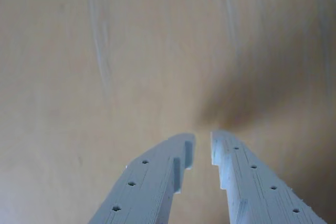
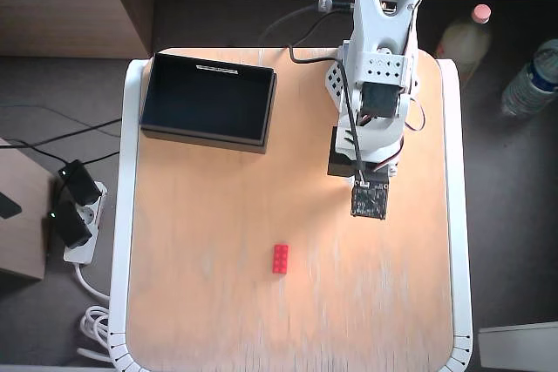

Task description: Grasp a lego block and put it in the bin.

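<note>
Wrist view shows the gripper (image 1: 203,141) from just behind its two pale blue printed fingers (image 1: 152,179), which reach up from the bottom edge toward the middle of the picture. Their tips stand slightly apart, with a narrow strip of bare wood showing between them, and nothing is held there. Each finger carries a row of small round holes along its upper face. Below them lies only the light wooden tabletop (image 1: 105,66), streaked with faint pale marks, and a soft dark shadow spreads up and to the right of the fingertips.

From the overhead view, the white arm (image 2: 377,76) extends from the far edge of the table toward the near side, a black cable running along it, and ends in a small dark camera board (image 2: 370,200) that covers the gripper from above. The red lego block (image 2: 280,258) lies flat on the wood, nearer the camera and to the left of the arm's tip, well apart from it, its long side running toward and away from the arm's base. The black bin (image 2: 207,98) sits at the far left corner of the table, a pale strip along its far wall, its dark inside holding nothing visible. The block and bin are well apart. Off the table on the left, a white power strip (image 2: 77,228) with black plugs rests on the floor; two bottles (image 2: 532,80) stand on the right.
</note>
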